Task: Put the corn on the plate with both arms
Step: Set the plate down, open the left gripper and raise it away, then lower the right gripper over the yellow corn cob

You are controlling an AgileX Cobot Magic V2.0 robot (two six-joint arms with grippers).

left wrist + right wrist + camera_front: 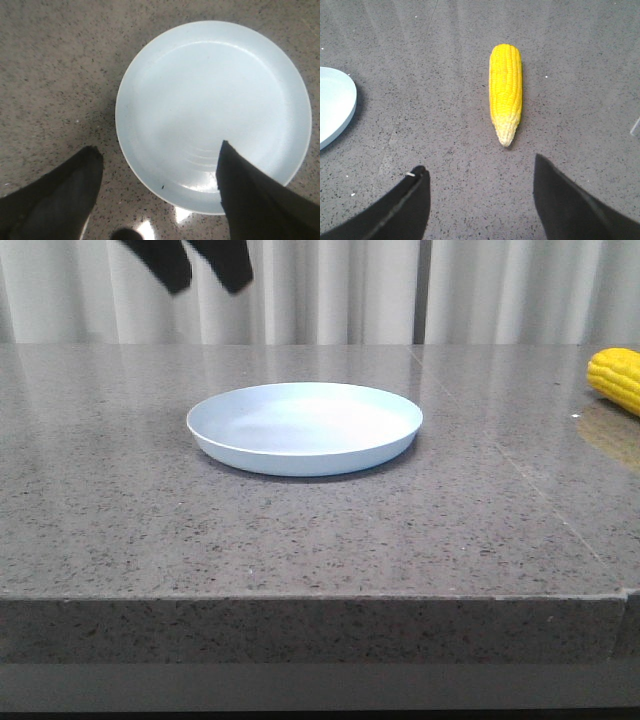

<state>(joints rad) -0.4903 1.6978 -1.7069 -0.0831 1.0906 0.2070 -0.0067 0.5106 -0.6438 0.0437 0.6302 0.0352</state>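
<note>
The pale-blue plate point(304, 427) sits empty at the middle of the grey stone table. The yellow corn point(616, 378) lies at the table's far right edge, partly cut off by the front view. My left gripper point(205, 272) hangs open high above the table behind the plate's left side; in the left wrist view point(157, 152) its fingers straddle the plate's point(212, 110) near rim from above. My right gripper point(480, 167) is open and empty, high above the table, well away from the corn's point(506, 90) pale tip, which points toward it. The right gripper is out of the front view.
The table's front edge point(300, 595) runs across the front view, with a seam at the right point(560, 520). White curtains hang behind. A slice of the plate point(334, 107) shows to one side in the right wrist view.
</note>
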